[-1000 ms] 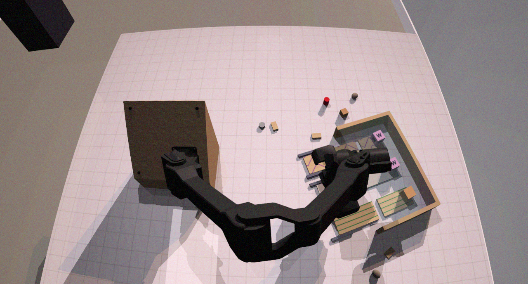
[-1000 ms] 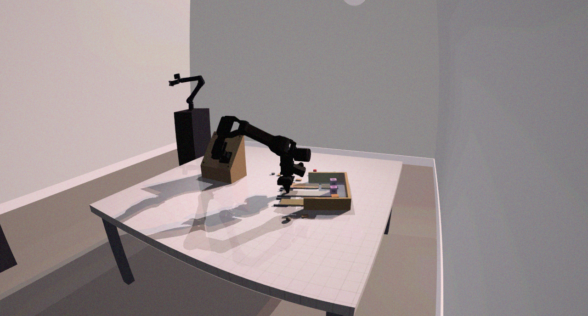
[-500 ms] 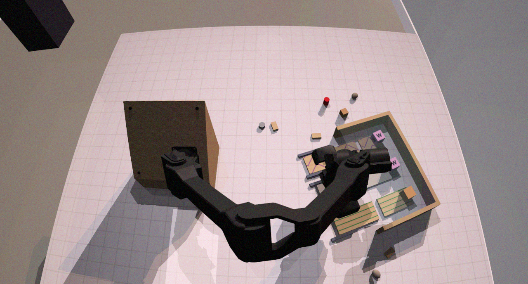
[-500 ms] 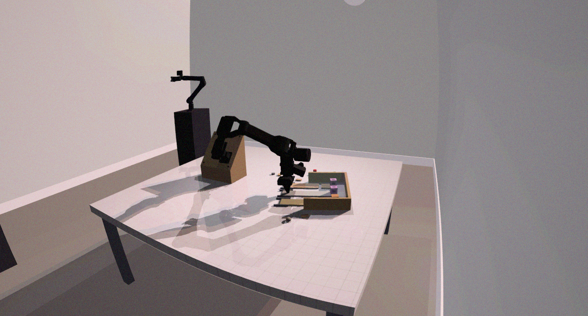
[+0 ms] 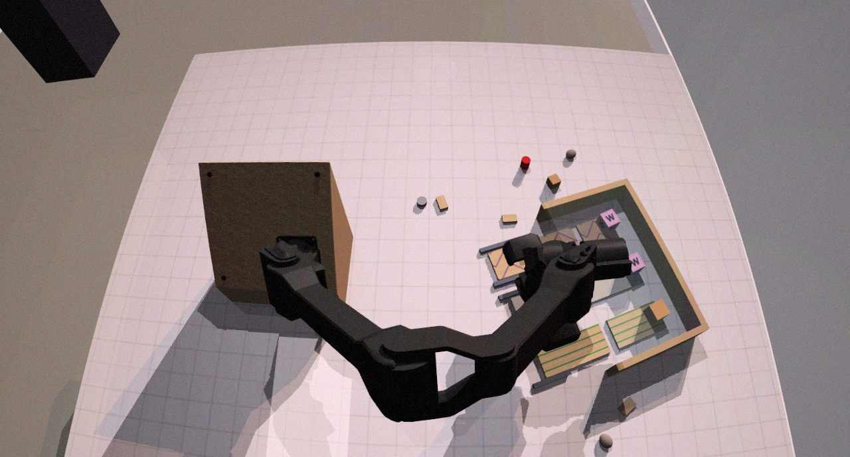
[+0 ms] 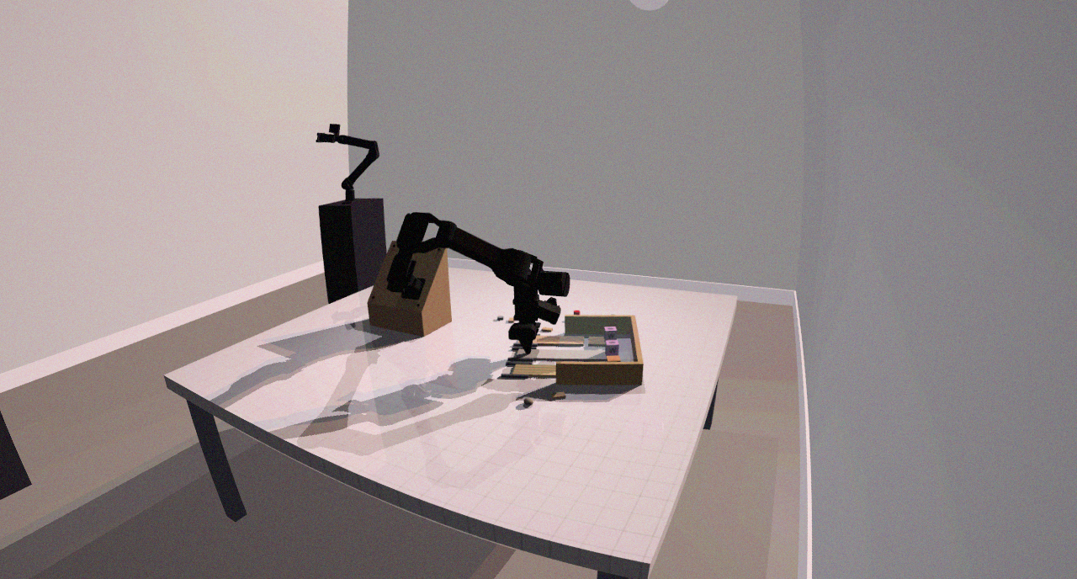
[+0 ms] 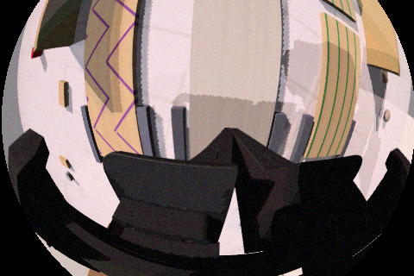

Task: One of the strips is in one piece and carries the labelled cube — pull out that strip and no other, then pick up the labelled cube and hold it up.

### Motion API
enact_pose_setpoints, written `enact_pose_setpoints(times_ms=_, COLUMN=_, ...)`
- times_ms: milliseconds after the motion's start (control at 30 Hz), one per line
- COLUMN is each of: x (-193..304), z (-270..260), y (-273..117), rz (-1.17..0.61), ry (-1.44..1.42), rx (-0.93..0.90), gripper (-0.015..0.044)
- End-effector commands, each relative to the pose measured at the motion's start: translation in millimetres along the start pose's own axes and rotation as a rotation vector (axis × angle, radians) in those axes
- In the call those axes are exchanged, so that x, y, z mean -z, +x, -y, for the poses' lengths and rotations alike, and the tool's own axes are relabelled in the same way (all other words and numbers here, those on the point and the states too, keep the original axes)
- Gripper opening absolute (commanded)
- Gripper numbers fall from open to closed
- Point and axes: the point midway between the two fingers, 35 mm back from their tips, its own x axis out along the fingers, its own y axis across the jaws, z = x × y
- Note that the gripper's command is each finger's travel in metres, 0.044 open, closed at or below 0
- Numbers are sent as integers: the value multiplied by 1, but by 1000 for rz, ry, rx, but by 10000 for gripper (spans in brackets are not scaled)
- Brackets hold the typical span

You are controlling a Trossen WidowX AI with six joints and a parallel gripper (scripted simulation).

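Bench [image 5: 416,97] [image 6: 511,463] [image 7: 39,78], contents listed from near edge to far.

Ball [image 5: 605,440] [image 6: 527,402] [image 7: 386,116], loose, between near edge and tray [image 5: 668,257] [image 6: 598,374] [image 7: 379,39].

Tray: towards right edge, well short of near right corner; mouth facing left edge, apparently so that strip ends can be drawn out that way.

Green-lined strip [image 5: 573,350] [image 6: 531,369] [image 7: 338,86]: nearest; cut by a gap, hence no pull on its orange cube [image 5: 658,309] [image 6: 612,358].

Plain strip [image 5: 609,287] [image 6: 553,354] [image 7: 235,52]: middle; no break visible, partly hidden from above. Pink cube marked W [image 5: 636,262] [image 6: 612,347] at its right-edge end, inside tray; probably the one wanted.

Gripper [image 5: 527,286] [image 6: 527,347] [image 7: 230,134]: closed, nothing held; pointing down at plain strip's left-edge end, contact unclear. Placed so, probably, for pressing and dragging towards left edge; sideways drift a risk to neighbours.

Zigzag strip [image 5: 505,263] [image 6: 553,341] [image 7: 122,52]: furthest; broken, second W cube [image 5: 609,218] [image 6: 610,333] beyond gap, likely a decoy.
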Motion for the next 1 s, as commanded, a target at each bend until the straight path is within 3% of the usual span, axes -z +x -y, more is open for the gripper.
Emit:
enact_pose_setpoints(times_ms=0, x=0, z=1, y=5, rz=-8, ry=0, rx=3, gripper=0)
enact_pose_setpoints(times_ms=967, x=44, z=0, y=6, rz=-10, ry=-1, rx=3, gripper=0)
